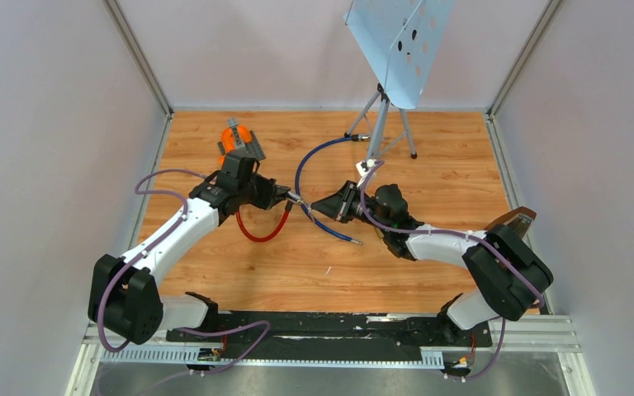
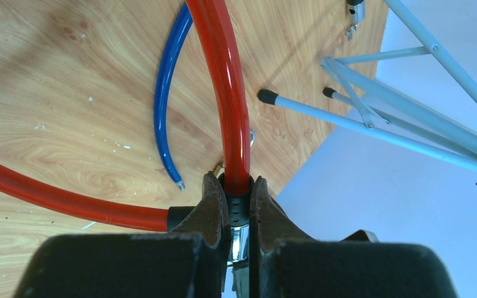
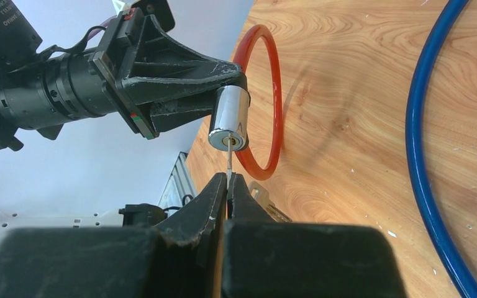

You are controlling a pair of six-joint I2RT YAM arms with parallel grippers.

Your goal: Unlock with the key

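Note:
My left gripper (image 1: pixel 285 196) is shut on the chrome cylinder (image 3: pixel 229 118) of the red cable lock (image 1: pixel 262 233), gripping the black collar (image 2: pixel 237 200) where the red cable (image 2: pixel 227 81) enters. It holds the cylinder above the wooden table. My right gripper (image 1: pixel 320 206) is shut on a thin silver key (image 3: pixel 229 164). The key's blade runs up into the keyhole on the cylinder's end face. A second key (image 3: pixel 266 203) hangs beside my right fingers. In the right wrist view the left gripper (image 3: pixel 220 77) clamps the cylinder from the left.
A blue cable (image 1: pixel 318 157) curves across the wooden table (image 1: pixel 215 264) behind and under both grippers. A music stand's tripod (image 1: pixel 384 124) stands at the back. An orange and grey object (image 1: pixel 238 140) lies behind the left arm. Walls close in both sides.

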